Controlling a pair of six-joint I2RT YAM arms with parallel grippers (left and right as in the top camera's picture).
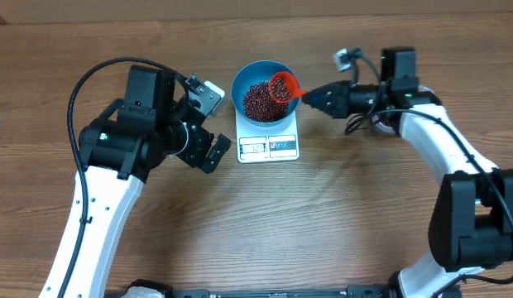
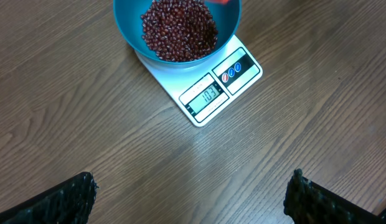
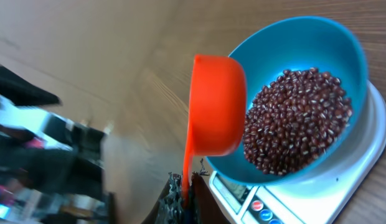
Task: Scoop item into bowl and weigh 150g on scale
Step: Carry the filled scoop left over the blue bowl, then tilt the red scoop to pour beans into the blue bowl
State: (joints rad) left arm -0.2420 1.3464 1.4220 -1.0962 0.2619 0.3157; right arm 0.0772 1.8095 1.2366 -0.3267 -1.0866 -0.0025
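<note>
Wood table (image 1: 339,223); scale (image 2: 199,76) display readable left wrist and overhead; left gripper (image 2: 193,205) apart, right gripper (image 1: 313,97) clamps scoop (image 1: 283,86).

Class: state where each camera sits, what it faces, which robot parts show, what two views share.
Overhead: above table, facing straight down; left arm, right arm show.
Left wrist: on left arm, facing scale and bowl; own fingertips show.
Right wrist: behind orange scoop, facing bowl; own finger shows.
Shared: both wrist views show beans in bowl.
</note>
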